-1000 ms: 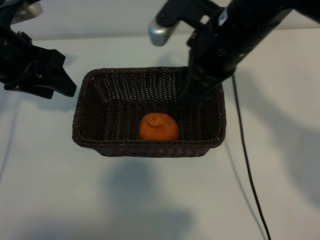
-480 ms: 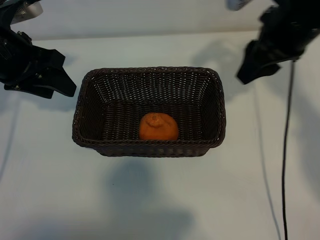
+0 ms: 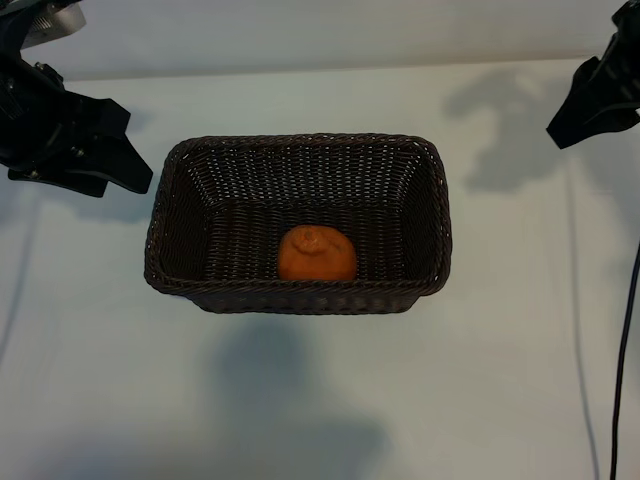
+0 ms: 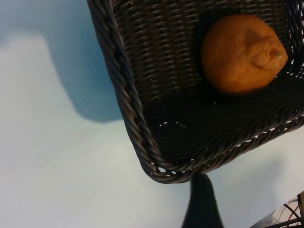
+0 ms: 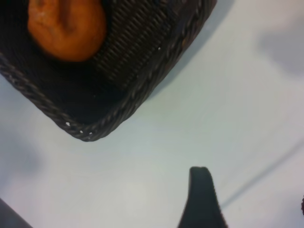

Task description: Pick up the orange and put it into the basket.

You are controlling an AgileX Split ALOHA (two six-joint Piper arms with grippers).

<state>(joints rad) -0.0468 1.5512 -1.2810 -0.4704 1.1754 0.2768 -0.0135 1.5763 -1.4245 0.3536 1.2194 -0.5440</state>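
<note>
From my station I saw the pale table (image 3: 320,400) filling the exterior view, with soft shadows lying on it near the basket and off to the far right. The basket (image 3: 297,145) sat in the middle of it, long side across the scene, its braided rim unbroken all round. The left arm (image 3: 45,120) hung over the table's far left, apart from the basket's left end. The right arm (image 3: 605,85) was at the far right edge of the scene, well apart from the basket, with a dark cable (image 3: 625,380) trailing down the right side toward the near edge.

The orange (image 3: 317,253) lay on the basket floor, close against the near wall and a little right of centre, its knobby stem end turned upward. Nothing was touching it.

The left gripper (image 3: 125,165) held nothing; only one dark finger (image 4: 203,202) showed in its wrist view, and I took the jaws to be standing wide. The right gripper (image 3: 570,125) also held nothing. One finger (image 5: 202,199) showed in its own view over bare table, beside a basket corner, but I could not tell how wide its jaws stood.
</note>
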